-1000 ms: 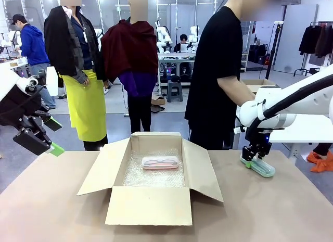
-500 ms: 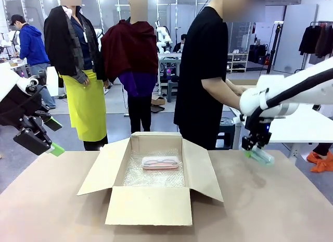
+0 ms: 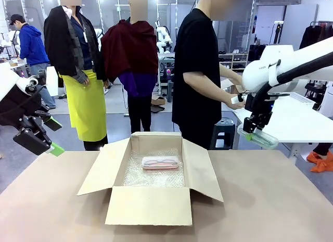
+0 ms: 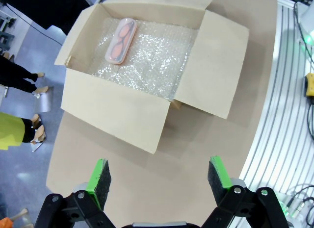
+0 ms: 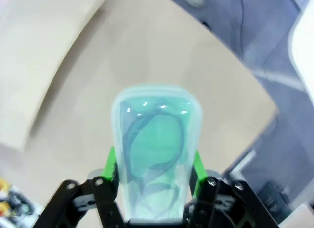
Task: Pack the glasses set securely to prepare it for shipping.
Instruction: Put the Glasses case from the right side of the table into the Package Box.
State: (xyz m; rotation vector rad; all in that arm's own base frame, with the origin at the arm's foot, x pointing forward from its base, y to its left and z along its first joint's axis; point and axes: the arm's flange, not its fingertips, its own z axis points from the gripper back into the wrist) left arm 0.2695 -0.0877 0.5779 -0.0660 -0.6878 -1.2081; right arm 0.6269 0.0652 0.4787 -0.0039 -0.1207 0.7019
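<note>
Right claw is clamped on the translucent mint-green oblong glasses case, clear of the table. Left claw gapes empty. The translucent pink case lies in the open cardboard box, below and left of the right claw. Next, I reckon, the mint case goes across and down beside it.

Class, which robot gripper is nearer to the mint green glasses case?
Right. The right gripper is shut on the mint green glasses case, holding it in the air right of the cardboard box. The left gripper hangs open beyond the box's left side, well apart.

open left pincer above table; pink case on bubble wrap in box
</note>
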